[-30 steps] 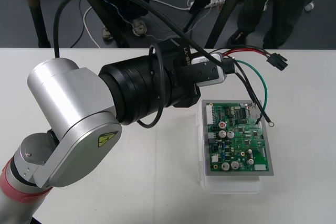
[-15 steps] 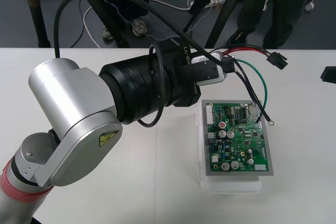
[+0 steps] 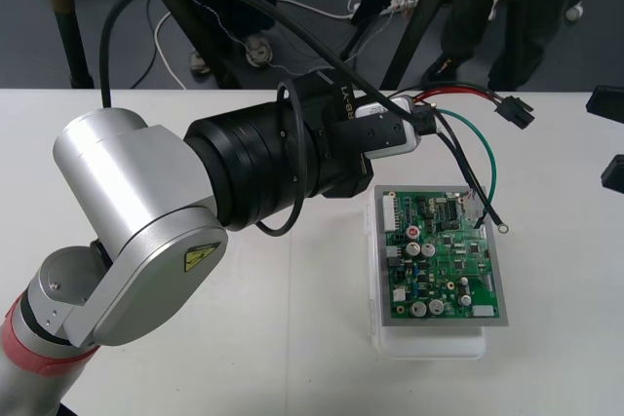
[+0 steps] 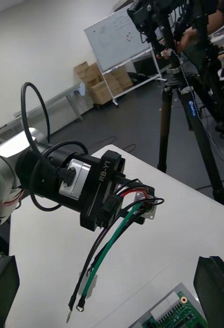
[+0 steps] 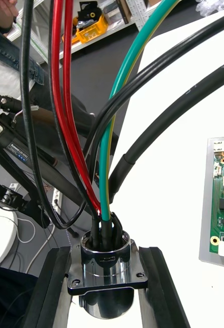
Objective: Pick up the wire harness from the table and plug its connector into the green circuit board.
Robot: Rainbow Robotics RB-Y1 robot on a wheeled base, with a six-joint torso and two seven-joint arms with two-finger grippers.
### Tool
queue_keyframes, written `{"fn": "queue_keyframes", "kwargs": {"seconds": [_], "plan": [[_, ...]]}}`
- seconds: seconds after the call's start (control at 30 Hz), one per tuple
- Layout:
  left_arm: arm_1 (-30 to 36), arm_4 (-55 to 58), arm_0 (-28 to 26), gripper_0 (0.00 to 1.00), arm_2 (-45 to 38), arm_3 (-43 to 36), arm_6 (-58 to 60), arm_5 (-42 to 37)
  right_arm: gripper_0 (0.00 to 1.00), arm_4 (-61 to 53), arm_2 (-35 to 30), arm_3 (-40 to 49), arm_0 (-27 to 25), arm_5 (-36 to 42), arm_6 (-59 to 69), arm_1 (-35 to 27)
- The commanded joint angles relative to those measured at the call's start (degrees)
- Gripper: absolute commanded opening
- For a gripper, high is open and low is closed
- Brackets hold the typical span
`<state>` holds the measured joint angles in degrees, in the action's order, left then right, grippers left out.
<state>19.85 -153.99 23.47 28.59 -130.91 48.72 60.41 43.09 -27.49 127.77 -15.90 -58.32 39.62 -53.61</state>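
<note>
Left pincer (image 3: 409, 133) is clamped on the harness (image 5: 105, 169) by its socket (image 5: 105, 266). From the left wrist cam, its two black fingers (image 5: 50, 289) press the socket's square flange from both sides, w/ the wires rising straight out of the socket, away from the pincer.

From above, that pincer sits just beyond the far-left corner of the board (image 3: 444, 265), w/ its arm reaching in from the left. The right wrist cam shows it held up off the counter (image 3: 292, 338), wires dangling below it.

The wires fan out to the right of the pincer. The red & black ones run to the plug (image 3: 514, 114), which hangs near the counter's far edge, clear of the board & not in it. The green wire (image 3: 493, 177) loops down & ends in a ring lug (image 3: 503, 228) by the board's far-right corner; can't tell if it touches.

The board sits on its white base (image 3: 429, 343).

Right pincer (image 3: 612, 138) is at the counter's right edge, fingers (image 4: 217, 287) wide apart, holding nothing, off to the right of the plug.
</note>
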Motion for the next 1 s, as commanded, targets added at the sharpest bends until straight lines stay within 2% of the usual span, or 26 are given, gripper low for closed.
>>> {"fn": "queue_keyframes", "kwargs": {"seconds": [0.03, 0.53, 1.0], "plan": [[-1.0, -0.4, 1.7, 0.0, 0.2, -0.7, -0.9, -3.9, 1.0, 2.0, -0.1, 4.0, -3.3, 4.0, 4.2, -2.3], [-1.0, -0.3, 1.7, 0.0, 0.3, -0.7, -1.0, -3.9, 1.0, 4.6, 5.0, 10.1, -6.1, 18.4, 6.4, -2.3], [-0.9, -0.3, 1.7, 0.0, 0.3, -0.7, -1.3, -3.9, 1.0, 10.1, 7.1, 14.6, -8.3, 22.6, 8.9, -0.5]]}}
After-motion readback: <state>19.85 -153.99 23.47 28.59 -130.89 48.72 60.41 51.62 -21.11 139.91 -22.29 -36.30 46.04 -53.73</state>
